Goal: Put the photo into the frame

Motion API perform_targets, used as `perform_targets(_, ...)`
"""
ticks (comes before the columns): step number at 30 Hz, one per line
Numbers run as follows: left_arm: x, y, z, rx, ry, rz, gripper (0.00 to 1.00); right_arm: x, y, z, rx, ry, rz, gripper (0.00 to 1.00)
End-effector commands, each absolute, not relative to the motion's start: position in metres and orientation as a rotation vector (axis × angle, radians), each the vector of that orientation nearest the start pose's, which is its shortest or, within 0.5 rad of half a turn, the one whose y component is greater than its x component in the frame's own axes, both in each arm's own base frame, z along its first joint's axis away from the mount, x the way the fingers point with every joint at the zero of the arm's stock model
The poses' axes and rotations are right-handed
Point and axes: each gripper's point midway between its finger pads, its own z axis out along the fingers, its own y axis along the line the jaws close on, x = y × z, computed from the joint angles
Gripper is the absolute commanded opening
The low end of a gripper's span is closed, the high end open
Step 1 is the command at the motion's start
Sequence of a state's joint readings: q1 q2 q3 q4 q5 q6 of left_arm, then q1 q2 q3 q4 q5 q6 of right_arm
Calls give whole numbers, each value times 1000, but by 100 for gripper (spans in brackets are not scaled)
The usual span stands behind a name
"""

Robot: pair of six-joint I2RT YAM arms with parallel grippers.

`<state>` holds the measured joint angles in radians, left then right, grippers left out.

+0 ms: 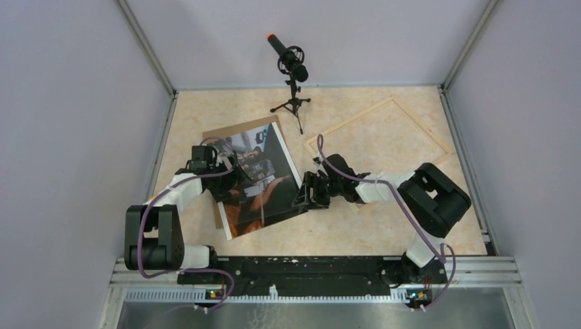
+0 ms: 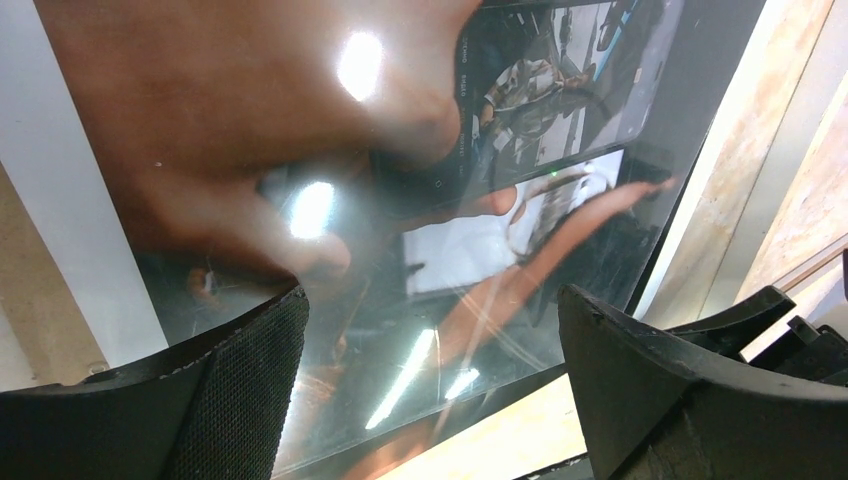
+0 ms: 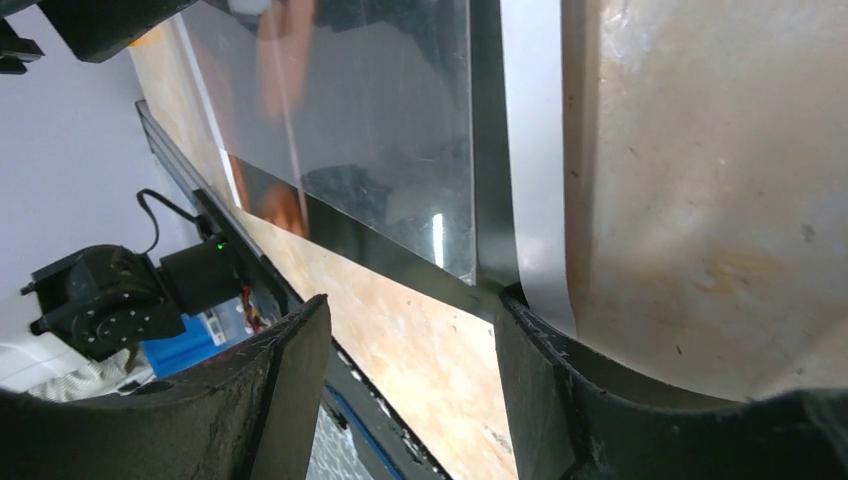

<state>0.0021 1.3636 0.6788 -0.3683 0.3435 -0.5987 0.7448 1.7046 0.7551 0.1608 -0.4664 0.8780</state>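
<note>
brown board (image 1: 229,131) under photo (image 1: 266,197), microphone stand (image 1: 293,89) beside frame (image 1: 421,127)

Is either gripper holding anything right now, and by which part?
Nothing is held. The left gripper hovers open over the photo; the right gripper stands open at its right-hand edge.

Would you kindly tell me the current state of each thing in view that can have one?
photo: picture side up on the brown board, not in the frame.
frame: lying flat on the table, empty.
brown board: lying flat under the photo.
microphone: upright on its tripod.
left gripper: open, over the photo.
right gripper: open, at the photo's corner.
</note>
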Motion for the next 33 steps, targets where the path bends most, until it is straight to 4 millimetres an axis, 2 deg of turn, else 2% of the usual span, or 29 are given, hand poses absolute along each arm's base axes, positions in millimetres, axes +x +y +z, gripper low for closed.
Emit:
perform_targets(1,268,-71,25,-688,2629,-567,99,215,348,41,-81,2613,1303,61)
perform_targets(9,268,-72,26,-679,2625,-571,98,216,358,46,-60,2559,1434,59)
perform_targets(22,267,-71,24,-670,2626,-566,98,243,373,101,-95,2230,1685,56)
perform_targets(28,269,-73,28,-655,2618,-585,98,262,386,89,-71,2239,1703,52)
perform_targets(33,277,-79,46,-594,2573,-641,98,279,399,76,-78,2278,1667,43)
